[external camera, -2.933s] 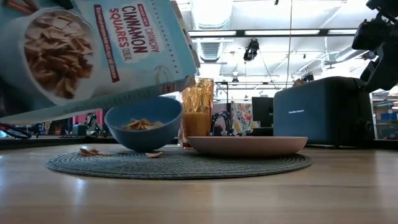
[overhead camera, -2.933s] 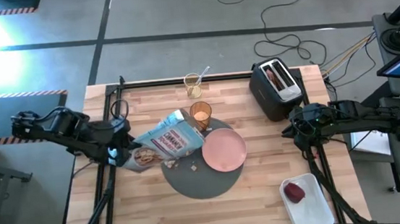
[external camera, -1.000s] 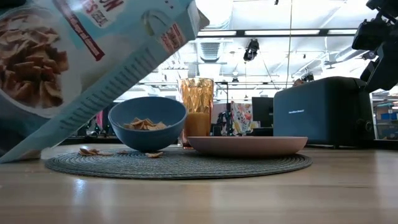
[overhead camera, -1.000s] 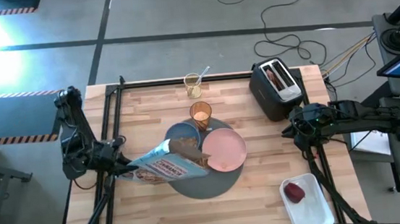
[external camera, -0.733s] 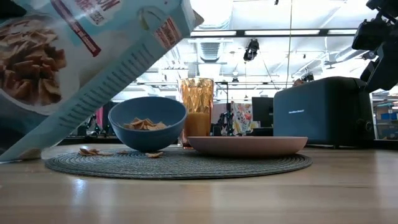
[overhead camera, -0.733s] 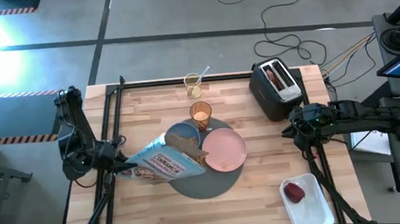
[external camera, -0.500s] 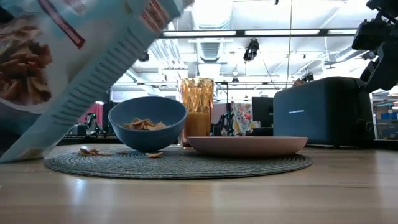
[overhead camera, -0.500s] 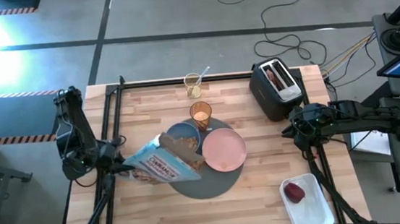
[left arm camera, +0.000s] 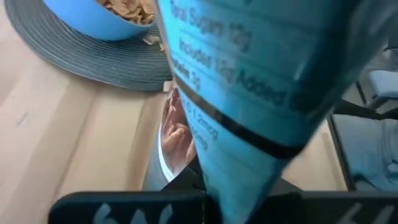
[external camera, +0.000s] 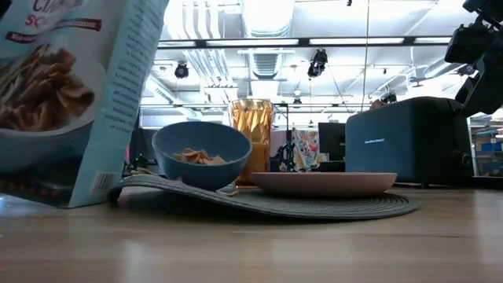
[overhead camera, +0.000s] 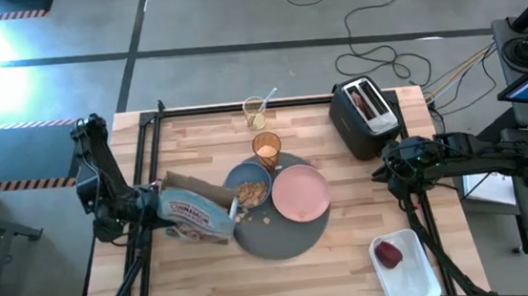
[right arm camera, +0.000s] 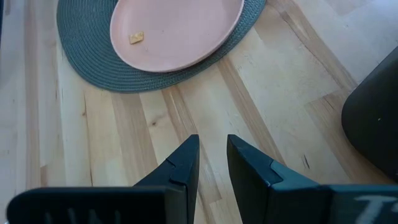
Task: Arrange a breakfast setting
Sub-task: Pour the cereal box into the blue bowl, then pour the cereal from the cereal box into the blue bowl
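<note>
A light-blue cereal box (overhead camera: 196, 213) stands almost upright at the left edge of the round dark-grey mat (overhead camera: 286, 232); my left gripper (overhead camera: 154, 210) is shut on it. On the mat sit the blue bowl (overhead camera: 248, 190) with cereal, the pink plate (overhead camera: 299, 191) and the amber tumbler (overhead camera: 266, 151). The mat's left edge (external camera: 130, 187) curls up beside the box. The toast (overhead camera: 363, 101) sits down in the toaster's slot. The spoon (overhead camera: 266, 97) stands in a glass. The red apple (overhead camera: 388, 253) lies on the white tray. My right gripper (right arm camera: 213, 155) waits narrowly open at the right edge, holding nothing. My left gripper holds the cereal box at its left side (overhead camera: 166, 212), coming from the table's left and slanting down. The box's narrow printed side (left arm camera: 249, 93) fills the wrist view and hides the fingertips. The box leans slightly, its bottom edge (external camera: 75, 203) at the table.
The black toaster (overhead camera: 365, 120) stands at the far right, the white tray (overhead camera: 418, 283) at the near right corner. A glass (overhead camera: 255, 115) is at the far edge. Loose cereal bits (overhead camera: 265, 221) lie on the mat. Bare wood lies along the near edge.
My left gripper has turned and sunk well down, bringing the cereal box from slanting over the bowl back to nearly upright, at the mat's left. The mat with bowl, plate and tumbler has slid slightly toward the table's right, and its left edge has curled up.
</note>
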You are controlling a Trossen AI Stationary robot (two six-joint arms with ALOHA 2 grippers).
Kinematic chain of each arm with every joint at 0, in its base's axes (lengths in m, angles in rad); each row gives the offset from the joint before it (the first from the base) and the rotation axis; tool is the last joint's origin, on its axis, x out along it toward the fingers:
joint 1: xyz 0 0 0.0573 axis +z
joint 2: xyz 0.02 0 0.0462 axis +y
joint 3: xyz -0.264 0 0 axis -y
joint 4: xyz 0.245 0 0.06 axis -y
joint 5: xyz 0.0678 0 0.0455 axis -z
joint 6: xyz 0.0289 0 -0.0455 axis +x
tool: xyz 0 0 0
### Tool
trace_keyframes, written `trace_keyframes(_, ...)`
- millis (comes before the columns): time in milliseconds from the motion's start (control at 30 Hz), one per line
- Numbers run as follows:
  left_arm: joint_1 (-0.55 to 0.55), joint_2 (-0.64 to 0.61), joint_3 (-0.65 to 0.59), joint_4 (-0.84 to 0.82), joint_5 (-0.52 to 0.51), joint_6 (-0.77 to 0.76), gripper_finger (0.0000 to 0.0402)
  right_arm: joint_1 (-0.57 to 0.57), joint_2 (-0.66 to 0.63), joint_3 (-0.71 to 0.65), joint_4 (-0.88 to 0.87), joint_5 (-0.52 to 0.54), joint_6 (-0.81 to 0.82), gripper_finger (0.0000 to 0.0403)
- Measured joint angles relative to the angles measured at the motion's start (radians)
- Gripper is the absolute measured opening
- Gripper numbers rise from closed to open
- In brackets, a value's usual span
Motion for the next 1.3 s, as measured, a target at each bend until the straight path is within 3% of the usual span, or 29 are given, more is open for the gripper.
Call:
trace_keyframes(433,0.0,0.026,0.085,0.013,0.188,-0.072,0.0,0.0,0.0,0.0,0.0,0.0,0.0,0.0073)
trace_keyframes(633,0.0,0.048,0.08,0.009,0.214,-0.096,0.0013,0.0,0.0,0.0,0.0,0.0,0.0,0.0073)
trace_keyframes(967,-0.001,0.103,0.076,-0.004,0.27,-0.052,0.0087,0.0,0.0,0.0,0.0,0.0,0.0,0.0073)
trace_keyframes(1300,0.0,0.165,0.076,0.001,0.261,-0.057,0.0176,0.0,0.0,0.0,0.0,0.0,0.0,0.0073)
